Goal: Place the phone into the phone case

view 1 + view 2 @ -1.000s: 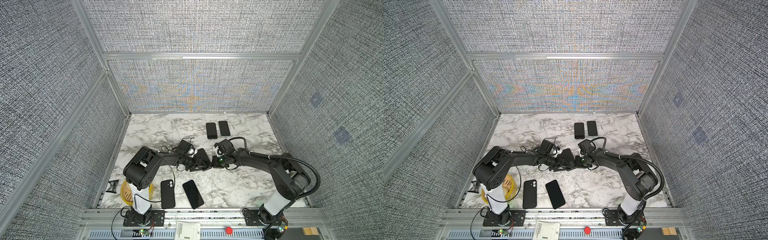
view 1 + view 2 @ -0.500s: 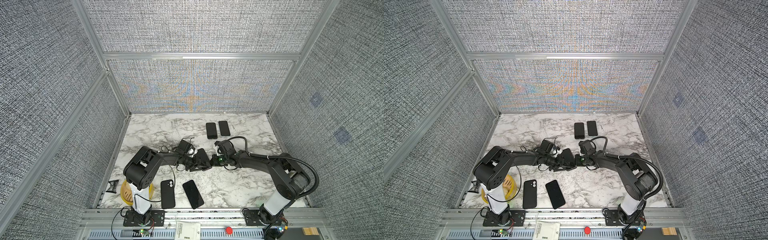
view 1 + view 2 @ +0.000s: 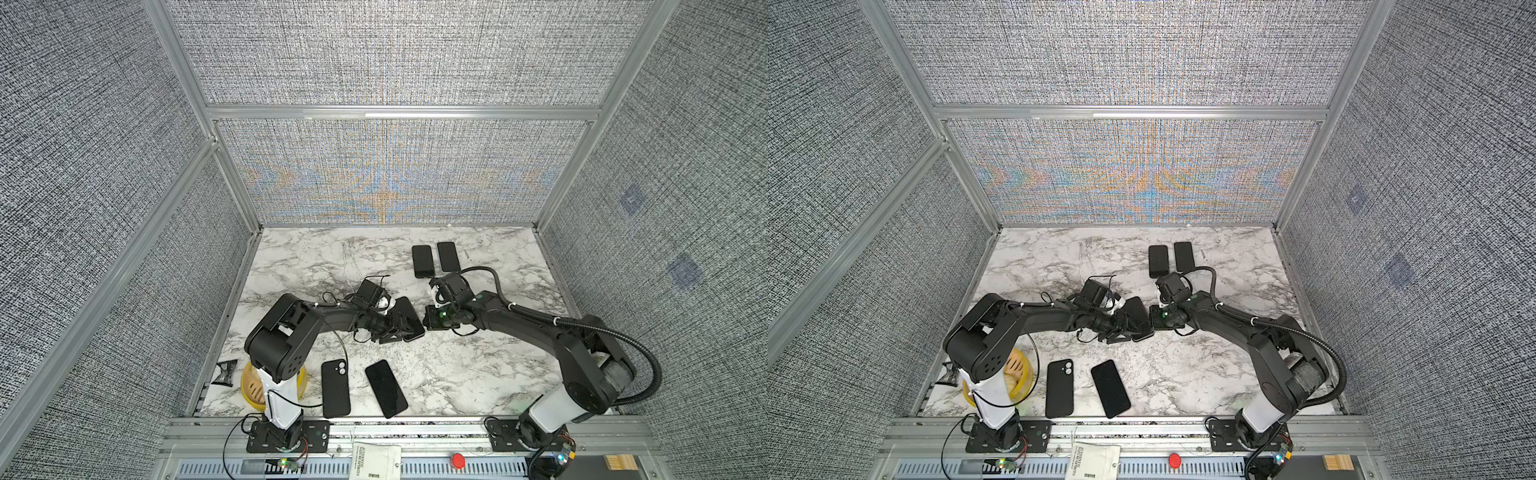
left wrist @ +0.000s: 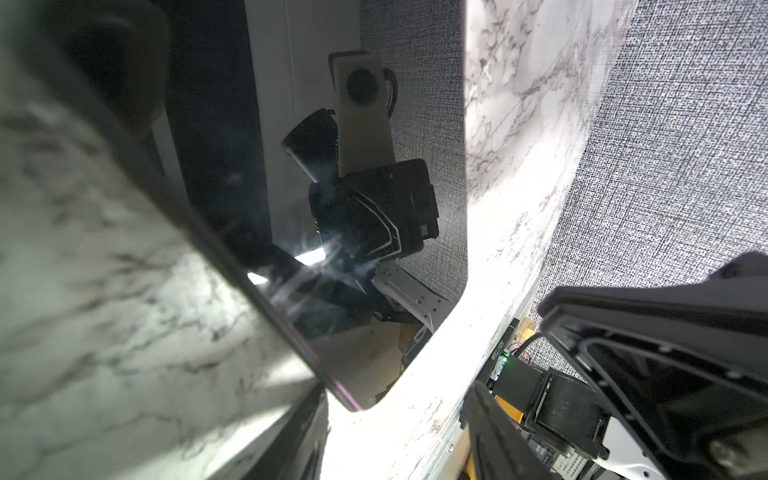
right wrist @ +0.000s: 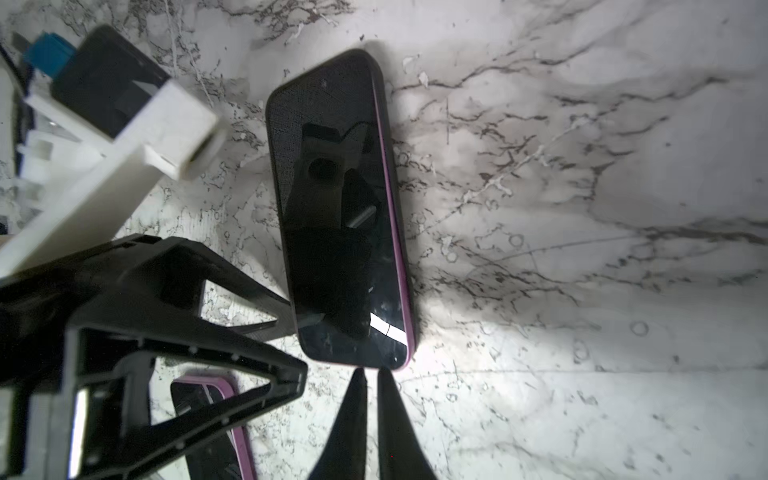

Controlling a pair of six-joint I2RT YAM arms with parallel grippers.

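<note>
A black-screened phone (image 3: pixel 409 313) (image 3: pixel 1138 311) lies flat mid-table. A purple rim, by its look the phone case, runs along one long side and the near end (image 5: pixel 340 208). My left gripper (image 3: pixel 400 332) (image 3: pixel 1128 332) is open at the phone's side, one finger (image 5: pixel 266 305) touching its long edge. The phone's glossy screen (image 4: pixel 291 249) fills the left wrist view, with bare table between the left gripper's (image 4: pixel 395 419) fingers. The right gripper (image 3: pixel 426 325) (image 3: pixel 1152 322) (image 5: pixel 371 374) is shut and empty, its tips at the phone's near end.
Two dark phones (image 3: pixel 423 261) (image 3: pixel 449 256) lie side by side at the back. Near the front edge are a black phone-shaped piece with camera holes (image 3: pixel 335 388) and a purple-rimmed phone (image 3: pixel 385 388) (image 5: pixel 216 419). A yellow roll (image 3: pixel 253 386) sits behind the left arm's base.
The left gripper's jaws have spread wider. The left arm and the phone stay about where they were; the right gripper has risen a little.
</note>
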